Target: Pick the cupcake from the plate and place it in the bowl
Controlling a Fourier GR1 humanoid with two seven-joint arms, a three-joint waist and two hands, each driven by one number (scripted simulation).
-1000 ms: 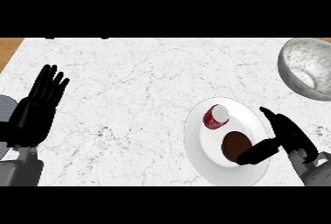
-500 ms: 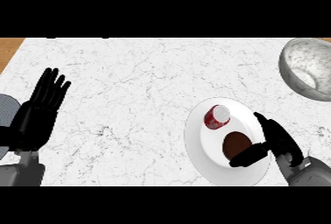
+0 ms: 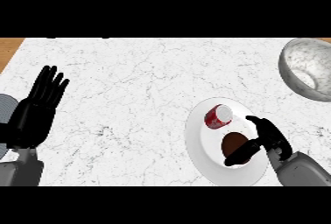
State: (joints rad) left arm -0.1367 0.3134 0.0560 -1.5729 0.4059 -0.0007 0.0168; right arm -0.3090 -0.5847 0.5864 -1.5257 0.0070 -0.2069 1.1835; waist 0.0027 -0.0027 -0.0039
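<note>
A white plate [image 3: 205,148] lies on the marble counter at the lower right. On it sit a brown cupcake [image 3: 233,143] and, further back, a red can [image 3: 218,117] standing upright. My right hand [image 3: 266,141] is over the plate's right part, its fingers curled beside the cupcake and its thumb reaching under the cupcake's front; the cupcake still rests on the plate. A metal bowl [image 3: 309,68] stands at the far right corner. My left hand [image 3: 35,111] rests open at the left edge, fingers up.
The counter's wooden edge [image 3: 9,47] shows at the far left corner. Bare marble [image 3: 129,96] stretches between the two hands and between the plate and the bowl.
My right hand has slid left over the plate and closed in on the cupcake, its fingers curling more. The left hand, can and bowl have not moved.
</note>
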